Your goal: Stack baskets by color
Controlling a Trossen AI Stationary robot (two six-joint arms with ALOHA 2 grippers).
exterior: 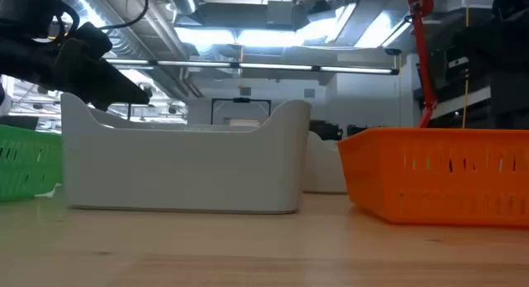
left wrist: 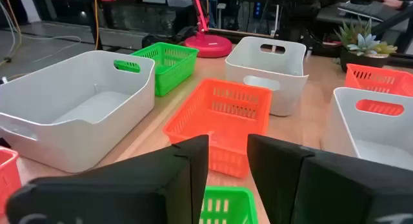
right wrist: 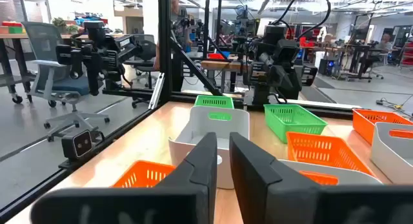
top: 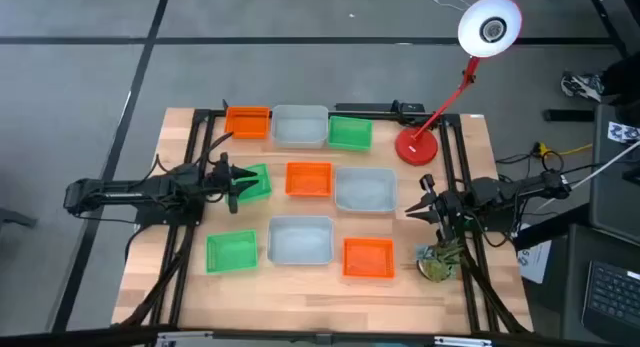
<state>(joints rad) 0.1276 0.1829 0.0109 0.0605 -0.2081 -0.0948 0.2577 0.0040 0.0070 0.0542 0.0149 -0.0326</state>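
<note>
Nine baskets stand on the wooden table in three rows. Far row: orange, grey-white, green. Middle row: green, orange, grey-white. Near row: green, grey-white, orange. My left gripper is open over the left end of the middle green basket, which shows low between its fingers; the low view shows the left gripper raised. My right gripper waits at the table's right side, its fingers a narrow gap apart with nothing between them.
A red desk lamp has its round base at the far right of the table, and its white head reaches beyond the far edge. A small potted plant stands at the near right. Black frame rails run along both sides.
</note>
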